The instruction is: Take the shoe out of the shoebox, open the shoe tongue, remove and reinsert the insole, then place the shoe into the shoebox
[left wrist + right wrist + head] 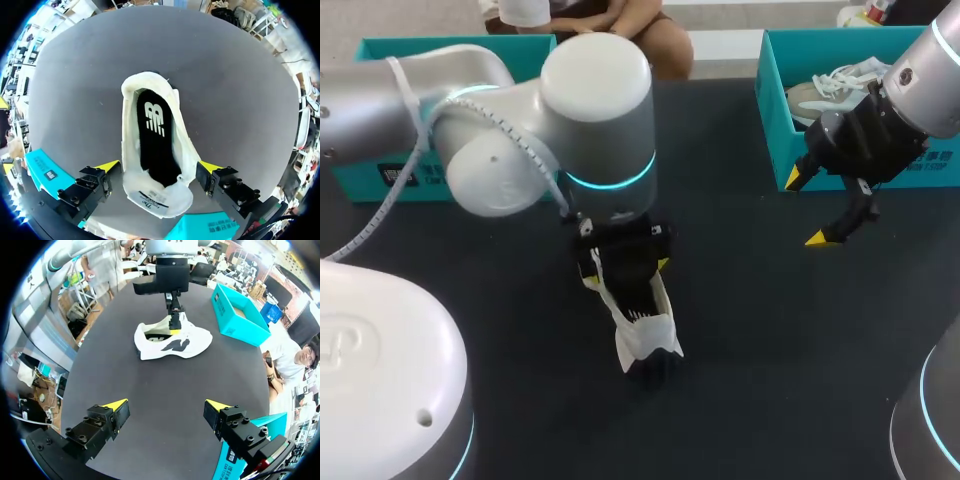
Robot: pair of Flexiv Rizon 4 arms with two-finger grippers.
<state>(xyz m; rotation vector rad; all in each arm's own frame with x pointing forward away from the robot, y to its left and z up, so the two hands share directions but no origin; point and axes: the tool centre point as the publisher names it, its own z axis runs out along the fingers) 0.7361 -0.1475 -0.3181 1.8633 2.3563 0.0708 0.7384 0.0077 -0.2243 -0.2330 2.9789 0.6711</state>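
A white shoe (645, 338) lies upright on the dark table (770, 330) at its middle, tongue pulled open. Its black insole (156, 142) lies flat inside. My left gripper (625, 262) hangs directly over the shoe's tongue. In the left wrist view its fingers stand open on either side of the shoe (150, 210), close to its sides, gripper (159, 167) holding nothing. My right gripper (815, 208) stands open and empty above the table, in front of the right teal shoebox (775, 130). From the right wrist view the shoe (170, 342) lies well ahead of that gripper (166, 407).
Another white shoe (825, 90) lies in the right shoebox. A second teal box (365, 180) stands at the back left, behind my left arm, and it shows beyond the shoe in the right wrist view (235, 315).
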